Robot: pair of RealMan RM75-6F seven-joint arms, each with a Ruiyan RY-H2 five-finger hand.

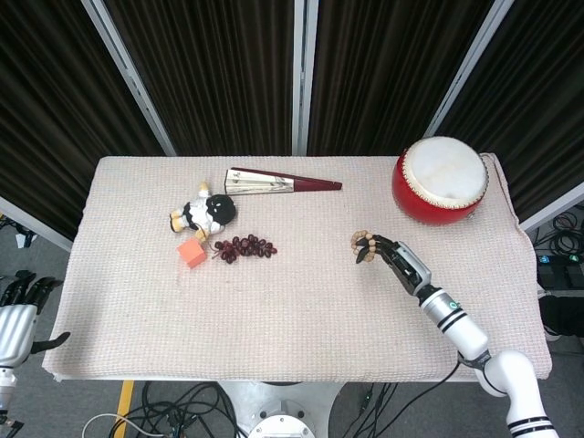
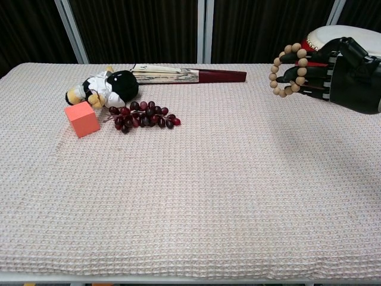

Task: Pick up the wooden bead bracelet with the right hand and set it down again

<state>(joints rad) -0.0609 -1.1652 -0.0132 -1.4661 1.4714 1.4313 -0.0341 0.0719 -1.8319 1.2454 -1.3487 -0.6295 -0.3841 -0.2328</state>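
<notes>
The wooden bead bracelet (image 1: 362, 245) (image 2: 288, 70) is a ring of tan beads hanging in the air above the cloth, right of centre. My right hand (image 1: 394, 260) (image 2: 345, 74) holds it on its dark fingers, the loop dangling off their tips on the side facing the table's middle. In the chest view the bracelet stands in front of the drum, well above the cloth. My left hand (image 1: 20, 306) hangs low beyond the table's left edge with fingers apart and nothing in it.
A red drum (image 1: 441, 178) sits at the back right. A folded fan (image 1: 281, 183), a plush toy (image 1: 204, 214), an orange cube (image 1: 192, 253) and a bunch of dark grapes (image 1: 245, 247) lie at the back left of the beige cloth (image 1: 274, 328).
</notes>
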